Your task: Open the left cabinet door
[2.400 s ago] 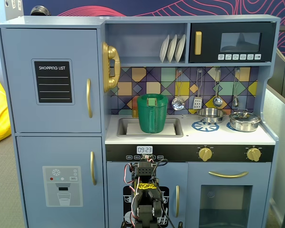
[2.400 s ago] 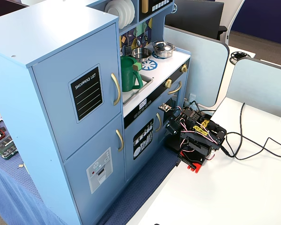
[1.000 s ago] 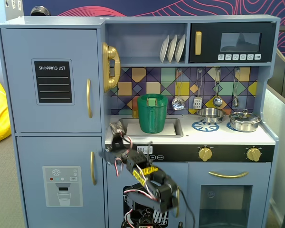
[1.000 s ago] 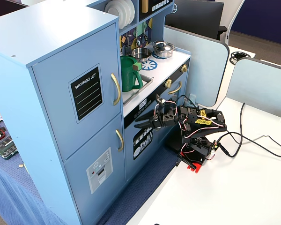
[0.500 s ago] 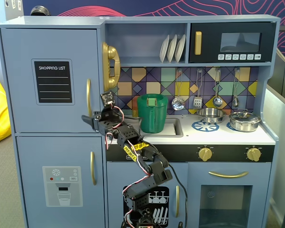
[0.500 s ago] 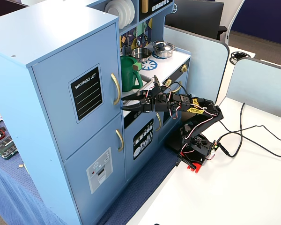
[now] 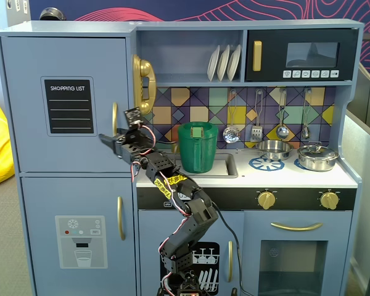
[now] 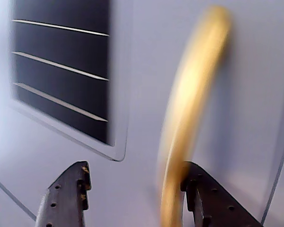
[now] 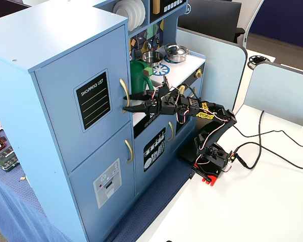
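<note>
The left cabinet door (image 7: pixel 68 61) is the upper blue-grey door with a black "SHOPPING LIST" panel (image 7: pixel 68 106) and a vertical gold bar handle (image 7: pixel 115 119). It looks shut, flush with the cabinet, in both fixed views (image 9: pixel 65 75). My gripper (image 7: pixel 109 142) is open at the lower part of the handle. In the wrist view the blurred gold handle (image 8: pixel 189 104) stands between my fingers, close against the right finger (image 8: pixel 203 194). The left finger (image 8: pixel 68 194) is well apart from it. My gripper (image 8: pixel 136 166) faces the door. It also shows in a fixed view (image 9: pixel 127 104) at the handle (image 9: pixel 124 91).
Below is the door with the ice/water dispenser graphic (image 7: pixel 80 240) and its gold handle (image 7: pixel 120 217). A gold toy telephone (image 7: pixel 143 83) hangs right of the handle. A green pitcher (image 7: pixel 197 147) sits in the sink behind my arm. Cables (image 9: pixel 272 146) lie on the white table by the arm's base (image 9: pixel 212 161).
</note>
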{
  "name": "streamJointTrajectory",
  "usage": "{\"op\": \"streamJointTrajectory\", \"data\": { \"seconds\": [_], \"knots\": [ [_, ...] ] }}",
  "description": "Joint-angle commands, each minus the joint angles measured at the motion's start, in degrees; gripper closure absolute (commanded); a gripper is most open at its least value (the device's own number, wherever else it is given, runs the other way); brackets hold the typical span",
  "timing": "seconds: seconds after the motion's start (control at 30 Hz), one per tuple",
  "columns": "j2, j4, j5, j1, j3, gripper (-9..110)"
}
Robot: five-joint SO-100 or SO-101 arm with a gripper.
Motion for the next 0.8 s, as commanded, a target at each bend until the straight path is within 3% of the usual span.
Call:
{"op": "streamJointTrajectory", "data": {
  "seconds": [0.0,0.4,0.77],
  "knots": [
    [2.11,-0.35,-2.2,-5.89,-3.08,86],
    [10.9,6.68,-5.45,-17.05,0.97,88],
    [35.24,20.04,1.67,-5.27,17.23,88]
  ]
}}
